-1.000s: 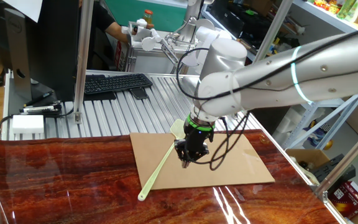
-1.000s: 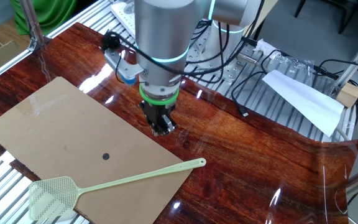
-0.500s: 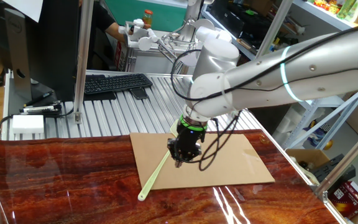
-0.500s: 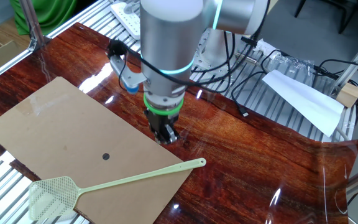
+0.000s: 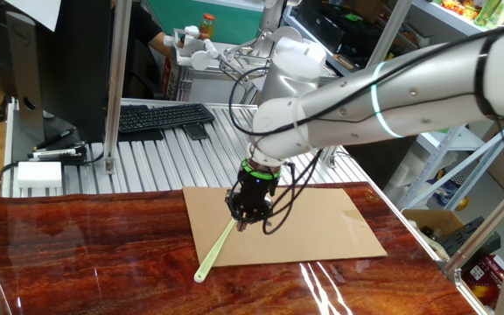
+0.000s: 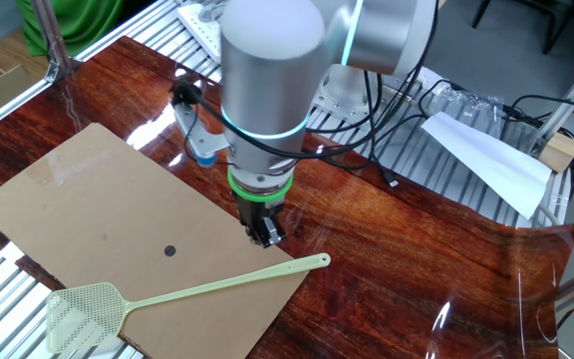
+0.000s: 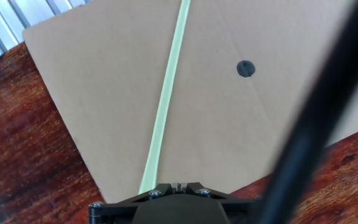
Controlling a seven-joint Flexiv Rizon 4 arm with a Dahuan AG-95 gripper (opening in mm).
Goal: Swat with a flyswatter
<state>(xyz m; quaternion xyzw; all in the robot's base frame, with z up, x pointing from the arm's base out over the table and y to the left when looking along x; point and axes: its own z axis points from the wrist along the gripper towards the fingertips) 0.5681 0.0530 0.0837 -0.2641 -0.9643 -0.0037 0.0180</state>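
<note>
The pale yellow-green flyswatter [image 6: 217, 287] lies flat across the cardboard sheet [image 6: 88, 209], its mesh head [image 6: 83, 309] over the sheet's back edge and its handle end on the wooden table. My gripper [image 6: 265, 235] hangs just above the sheet's edge, close beside the handle, shut with nothing in it. In the one fixed view the gripper [image 5: 245, 223] stands over the flyswatter handle [image 5: 217, 249], and the arm hides most of the head. The hand view looks down on the flyswatter handle [image 7: 166, 99] and a black dot [image 7: 245, 68] on the cardboard sheet [image 7: 104, 74].
A black keyboard [image 5: 160, 116] and a white box [image 5: 39, 175] lie on the metal slats behind the sheet. An upright metal post [image 5: 116, 87] stands at the left. White paper [image 6: 486, 160] lies past the table. A black cable [image 7: 316, 124] crosses the hand view.
The gripper has moved sideways across the cardboard toward the flyswatter's handle, staying shut. The flyswatter has not moved.
</note>
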